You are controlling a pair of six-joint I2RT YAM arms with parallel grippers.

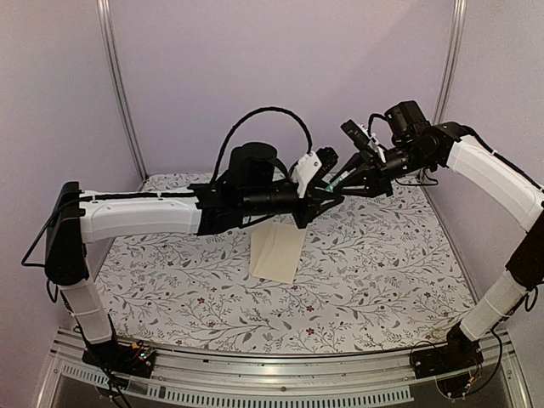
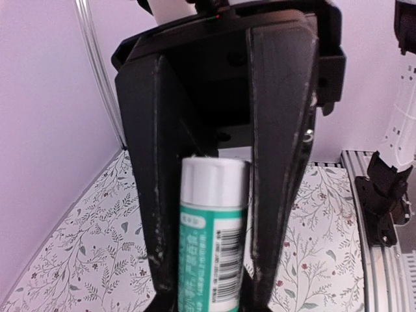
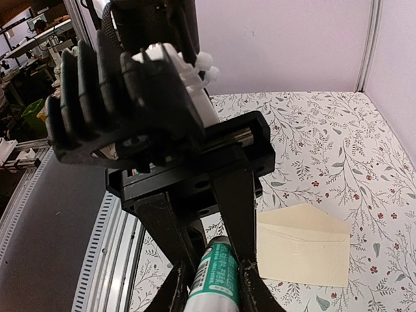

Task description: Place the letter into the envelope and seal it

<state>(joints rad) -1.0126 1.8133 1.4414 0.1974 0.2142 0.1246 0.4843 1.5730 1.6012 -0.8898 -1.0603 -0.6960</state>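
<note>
A green glue stick with a white cap (image 2: 213, 253) is held in the air between my two grippers, above the table's middle. My left gripper (image 2: 209, 303) is shut on its green body (image 3: 218, 273). My right gripper (image 3: 214, 298) is closing on the green body and faces the left gripper tip to tip (image 1: 327, 190). The plain cream envelope (image 1: 276, 252) lies flat on the cloth just below and in front of them. In the right wrist view the envelope (image 3: 302, 247) shows its pointed flap along one long edge. The letter does not show in any view.
A floral-patterned cloth (image 1: 382, 263) covers the table. Lilac walls with metal posts (image 1: 119, 85) close in the back and sides. A metal rail (image 1: 272, 378) runs along the near edge with both arm bases on it.
</note>
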